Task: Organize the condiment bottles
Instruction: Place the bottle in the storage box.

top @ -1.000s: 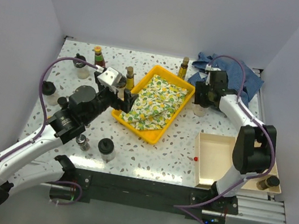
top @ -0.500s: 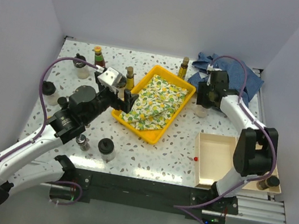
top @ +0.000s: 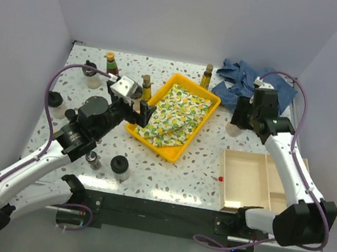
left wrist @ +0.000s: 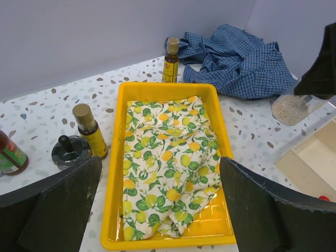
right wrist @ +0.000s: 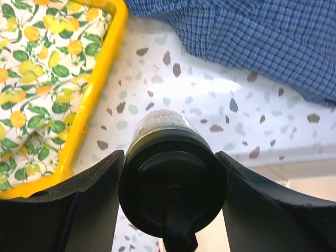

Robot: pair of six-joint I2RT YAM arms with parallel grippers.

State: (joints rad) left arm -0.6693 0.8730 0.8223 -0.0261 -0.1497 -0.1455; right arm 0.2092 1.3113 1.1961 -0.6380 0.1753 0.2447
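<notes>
My right gripper is shut on a squat clear jar with a black lid, one finger on each side of the lid. From above, this right gripper and its jar sit between the yellow tray and the wooden tray. My left gripper hangs open and empty over the yellow tray's left rim. Other condiment bottles stand on the table: an amber bottle, a black-lidded jar, a dark red green-labelled bottle, an amber bottle, and jars at the near left.
The yellow tray holds a folded lemon-print cloth. A crumpled blue checked shirt lies at the back right. A light wooden divided tray sits at the near right. More jars stand along the left side.
The right gripper has closed on the black-lidded jar and carried it to the right, away from the yellow tray. The left arm has not moved.
</notes>
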